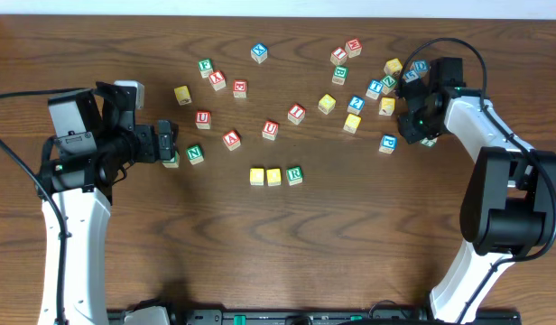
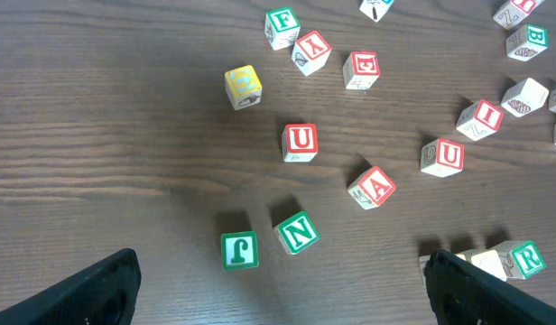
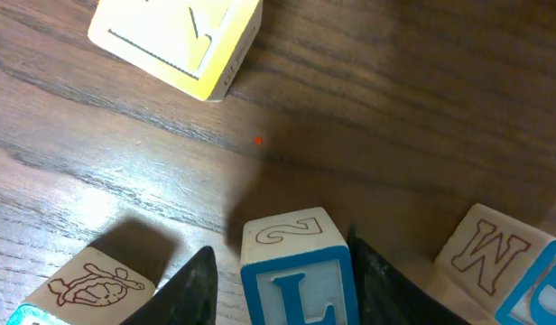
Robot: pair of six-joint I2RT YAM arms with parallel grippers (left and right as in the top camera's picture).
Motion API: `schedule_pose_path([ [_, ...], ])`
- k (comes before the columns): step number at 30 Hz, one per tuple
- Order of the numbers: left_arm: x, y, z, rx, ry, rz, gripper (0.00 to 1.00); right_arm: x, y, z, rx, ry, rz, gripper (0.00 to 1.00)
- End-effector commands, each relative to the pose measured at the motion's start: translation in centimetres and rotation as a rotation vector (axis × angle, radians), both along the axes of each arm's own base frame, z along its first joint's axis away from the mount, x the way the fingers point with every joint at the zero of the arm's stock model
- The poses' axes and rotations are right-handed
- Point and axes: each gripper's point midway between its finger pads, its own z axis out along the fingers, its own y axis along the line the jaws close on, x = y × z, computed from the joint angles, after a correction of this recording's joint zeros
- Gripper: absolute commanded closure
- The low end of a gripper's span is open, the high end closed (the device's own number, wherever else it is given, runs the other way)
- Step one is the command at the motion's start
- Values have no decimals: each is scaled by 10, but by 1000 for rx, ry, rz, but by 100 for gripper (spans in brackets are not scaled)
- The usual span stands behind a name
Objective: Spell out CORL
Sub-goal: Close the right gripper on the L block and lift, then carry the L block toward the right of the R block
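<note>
1. The L cube (image 3: 291,287), pale with a blue letter, stands on the bench (image 1: 278,253) at the far right side, between the two fingers of the right end effector (image 3: 282,257). The overhead view does not show it, because the arm covers it.
2. The right end effector has its fingers apart, one on each side of the L cube. One finger seems to touch it, while the other shows a thin dark gap, so I judge the grip is not firm yet.
3. A cube has no long axis. The L face is turned toward the wrist camera.
4. The row (image 1: 275,176) lies at the middle of the bench: two yellow cubes (image 1: 256,175) and the green R cube (image 1: 294,174), three in all, side by side. One letter of four is missing.
5. The free place is just beside the R cube, on the side of the right arm. From the right end effector (image 1: 412,119) it lies to the robot's left and nearer to the base. The right arm is clearly the nearer one.
6. The left end effector (image 1: 165,144) is wide apart and holds nothing. It hangs near the green J cube (image 2: 239,250) and green N cube (image 2: 298,232).
7. There are about twenty loose cubes; I cannot count them exactly.
</note>
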Motion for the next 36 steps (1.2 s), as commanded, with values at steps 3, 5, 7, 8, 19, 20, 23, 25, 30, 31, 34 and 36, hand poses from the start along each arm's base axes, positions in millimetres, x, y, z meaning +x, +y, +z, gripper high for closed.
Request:
schedule_pose_path([
  [3,0,1,-1,8,0,-3,1,-1,2,6,4,-14,6,67],
  [5,0,1,-1,8,0,-3,1,-1,2,6,4,-14,6,72],
  [7,0,1,-1,8,0,-3,1,0,2,7,6,-15,1,74],
  [8,0,1,-1,8,0,-3,1,0,2,7,6,-16,-1,74],
  [19,0,1,-1,8,0,-3,1,9,7,18,26,-48,-52,76],
  [20,0,1,-1,8,0,-3,1,10,8,22,25,-50,-59,78],
  [23,0,1,-1,8,0,-3,1,11,15,52,39,-71,-87,81],
  [25,0,1,-1,7,0,-3,1,10,22,81,59,-108,-119,84],
  [30,0,1,-1,8,0,-3,1,-9,42,140,120,-185,-192,84],
  [31,0,1,-1,8,0,-3,1,-17,51,154,136,-197,-197,84],
  [34,0,1,-1,8,0,-3,1,-37,81,178,177,-210,-185,83],
  [36,0,1,-1,7,0,-3,1,-48,102,184,197,-198,-164,83],
])
